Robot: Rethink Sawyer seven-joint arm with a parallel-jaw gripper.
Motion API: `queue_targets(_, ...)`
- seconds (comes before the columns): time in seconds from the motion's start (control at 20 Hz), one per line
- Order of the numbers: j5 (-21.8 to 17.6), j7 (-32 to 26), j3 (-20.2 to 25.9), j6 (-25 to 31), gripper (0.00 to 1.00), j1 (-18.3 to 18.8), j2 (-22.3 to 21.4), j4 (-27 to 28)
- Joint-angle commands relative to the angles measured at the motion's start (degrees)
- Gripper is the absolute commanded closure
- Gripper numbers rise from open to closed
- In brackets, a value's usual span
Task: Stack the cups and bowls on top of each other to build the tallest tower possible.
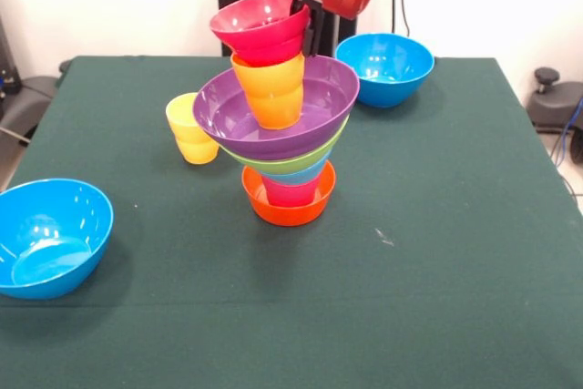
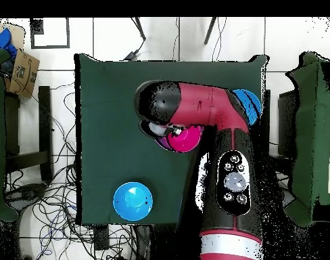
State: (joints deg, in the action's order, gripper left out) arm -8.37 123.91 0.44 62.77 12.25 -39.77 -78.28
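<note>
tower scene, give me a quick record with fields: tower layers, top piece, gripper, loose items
tower base: orange bowl on the green table
tower middle: red-pink cup, then light blue, lime green bowl, purple bowl
in purple bowl: orange cup, upright
top piece: red bowl on the orange cup, tilted
gripper: at the red bowl's rim; shut, holding it
loose items: yellow cup beside the tower; two blue bowls apart from it
</note>
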Motion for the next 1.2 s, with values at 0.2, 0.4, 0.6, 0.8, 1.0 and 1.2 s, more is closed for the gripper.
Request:
queue_targets(0.2,-4.1,-8.9,4.7,-2.5,1.0,0.6,0.5,-6.1)
queue_targets(0.4,-4.1,-8.7,4.8,-3.0,1.0,0.8,0.2,-6.7)
queue_targets(0.6,-4.1,-8.7,4.7,-4.1,1.0,0.8,-0.4,-8.1)
queue_targets(0.8,-4.1,-8.6,4.9,-4.0,1.0,0.9,-0.2,-7.6)
queue_targets(1.0,-4.2,-8.3,5.0,-4.1,1.0,1.0,-0.1,-7.2)
queue_targets(1.2,-4.5,-8.3,4.9,-4.1,1.0,0.8,-0.2,-7.0)
